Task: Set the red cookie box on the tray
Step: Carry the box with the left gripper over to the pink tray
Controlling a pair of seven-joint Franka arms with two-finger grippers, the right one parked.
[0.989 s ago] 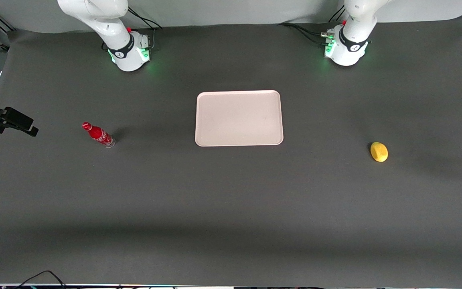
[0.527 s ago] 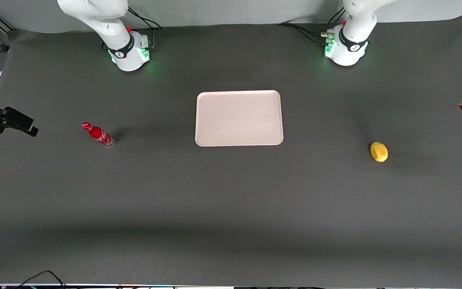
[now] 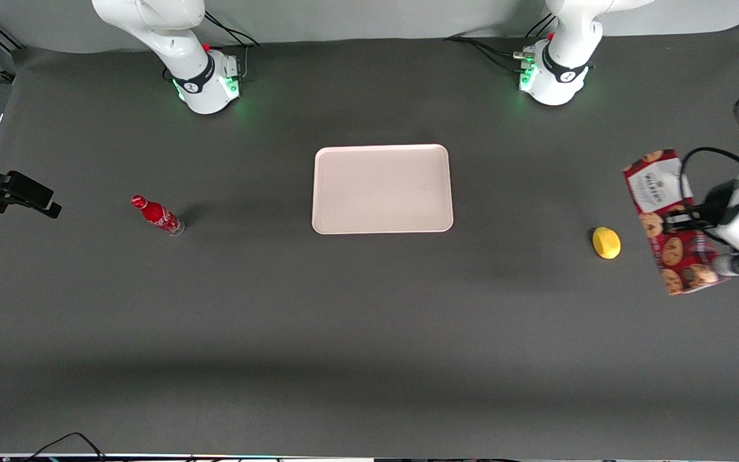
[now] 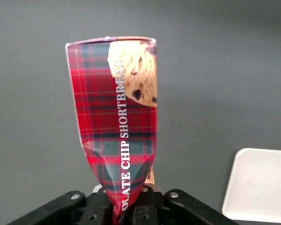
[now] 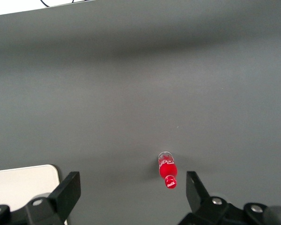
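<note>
The red cookie box is held by the gripper above the table, at the working arm's end, with the fingers closed on the carton about halfway along its length. In the front view the carton is seen as a long, flat, dark-red box tilted slightly, its white label panel at the end farther from the front camera and pictures of brown chocolate-chip cookies along the remaining face down to the nearer end. In the left wrist view the red cookie box is seen edge-on: a narrow side in red tartan with white lettering along it and a cookie picture at its end, the panel looking pinched and creased where it enters the gripper. The lemon lies on the table just beside the box, between it and the tray. The tray, pale pinkish-beige with rounded corners and a low rim, lies at the middle of the table, well apart from the box, with nothing on it. A small red soda bottle stands toward the parked arm's end.
</note>
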